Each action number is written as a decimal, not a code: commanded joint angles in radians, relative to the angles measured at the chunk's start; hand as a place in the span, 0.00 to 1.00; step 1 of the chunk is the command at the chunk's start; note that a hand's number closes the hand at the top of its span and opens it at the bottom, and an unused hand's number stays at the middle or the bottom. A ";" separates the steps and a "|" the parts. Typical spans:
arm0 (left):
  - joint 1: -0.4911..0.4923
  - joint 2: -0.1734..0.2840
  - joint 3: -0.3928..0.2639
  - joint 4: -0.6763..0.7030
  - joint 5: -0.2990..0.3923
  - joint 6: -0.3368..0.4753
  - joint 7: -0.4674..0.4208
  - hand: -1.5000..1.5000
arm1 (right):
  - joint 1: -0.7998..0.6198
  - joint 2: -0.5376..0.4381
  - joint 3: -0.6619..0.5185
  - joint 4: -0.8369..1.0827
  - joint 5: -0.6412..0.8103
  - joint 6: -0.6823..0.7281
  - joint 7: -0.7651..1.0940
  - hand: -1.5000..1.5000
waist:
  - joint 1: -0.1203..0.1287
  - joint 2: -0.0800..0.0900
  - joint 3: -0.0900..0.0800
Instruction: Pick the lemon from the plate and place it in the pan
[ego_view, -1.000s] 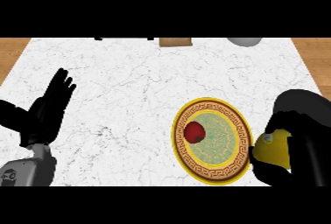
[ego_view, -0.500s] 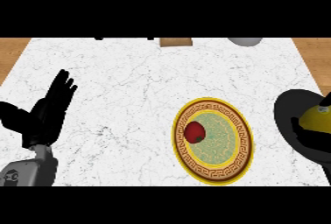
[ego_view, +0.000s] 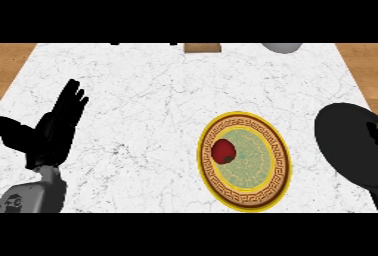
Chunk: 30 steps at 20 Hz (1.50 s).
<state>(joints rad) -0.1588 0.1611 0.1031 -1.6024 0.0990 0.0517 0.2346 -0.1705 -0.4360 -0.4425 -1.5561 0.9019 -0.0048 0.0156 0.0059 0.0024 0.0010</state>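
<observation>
You won't find a lemon on the plate (ego_view: 247, 204): the only thing lying there is a small round red fruit (ego_view: 224, 151), resting on the left part of its patterned face. No yellow shows anywhere on the marble counter (ego_view: 162, 90) except on the plate's rim. The dark pan (ego_view: 347, 137) sits just beside the plate at the right edge, and its inside reads as plain black, so you cannot tell whether anything is in it. Your left hand (ego_view: 55, 127) rests at the left, fingers straight and up, holding nothing. Only the fingertips of your right hand show. Judged from the task, a lemon should be light, stiff and waxy-skinned, and it is apt to roll. Curl your fingers and thumb round its widest middle, not its tapered ends.
</observation>
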 joint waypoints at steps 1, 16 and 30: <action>0.022 0.002 -0.005 -0.030 0.004 -0.009 0.019 0.50 | -0.057 -0.067 -0.054 0.290 -0.062 -0.093 -0.214 1.00 | 0.009 0.002 0.001; -0.064 -0.004 0.008 0.037 -0.005 0.003 0.022 0.50 | -0.301 -0.108 -0.089 1.021 -0.045 -0.226 -0.288 0.00 | 0.018 0.007 0.002; -0.005 0.001 0.021 0.029 0.005 -0.023 -0.011 0.50 | -0.316 -0.245 -0.363 1.190 -0.411 0.002 -0.686 0.00 | -0.004 0.003 0.002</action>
<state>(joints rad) -0.1714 0.1615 0.1187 -1.5863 0.1009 0.0350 0.2401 -0.4931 -0.6358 -0.7141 -0.3998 0.6041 -0.1051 -0.5923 0.0069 0.0043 0.0030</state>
